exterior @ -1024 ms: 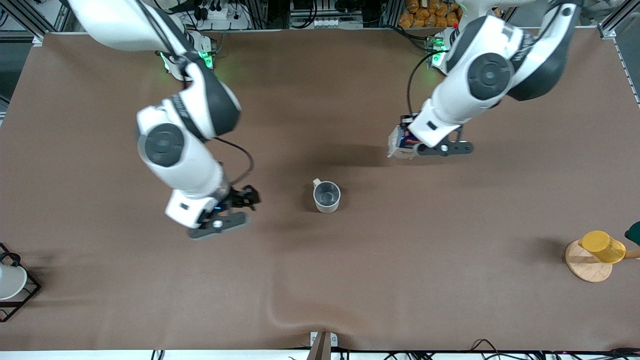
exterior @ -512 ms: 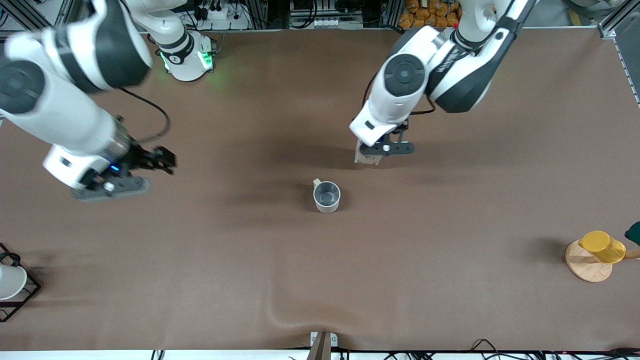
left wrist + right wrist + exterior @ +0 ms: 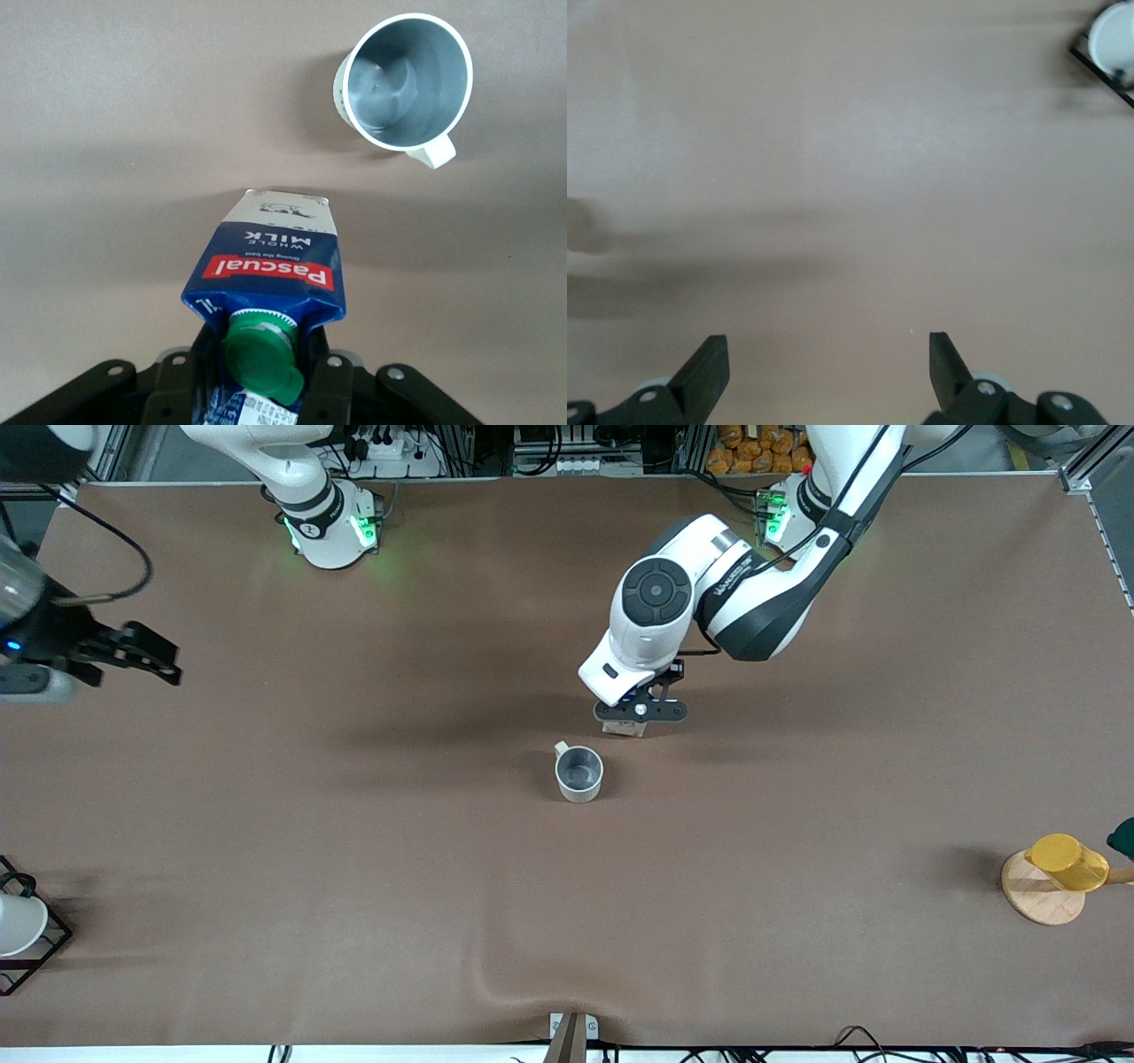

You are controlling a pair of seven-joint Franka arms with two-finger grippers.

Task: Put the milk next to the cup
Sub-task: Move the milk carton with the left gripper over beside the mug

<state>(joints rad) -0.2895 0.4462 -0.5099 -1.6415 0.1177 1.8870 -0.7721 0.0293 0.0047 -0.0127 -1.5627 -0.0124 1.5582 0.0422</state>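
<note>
My left gripper (image 3: 640, 713) is shut on the milk (image 3: 266, 266), a dark blue carton with a green cap (image 3: 261, 350), a red label band and a pale lower part. It holds the carton by its top over the brown table, a short way from the cup. Only the carton's pale lower end (image 3: 623, 729) shows under the hand in the front view. The cup (image 3: 579, 772) is an off-white mug with a grey inside, upright on the table; it also shows in the left wrist view (image 3: 403, 84). My right gripper (image 3: 142, 657) is open and empty over bare table at the right arm's end.
A yellow cup (image 3: 1067, 862) lies on a round wooden disc (image 3: 1044, 895) at the left arm's end. A white cup in a black wire rack (image 3: 18, 926) stands at the right arm's end, also in the right wrist view (image 3: 1112, 40). Brown cloth covers the table (image 3: 354, 868).
My left arm has carried the milk in toward the cup. My right arm has swung away from the cup, out to the right arm's end of the table.
</note>
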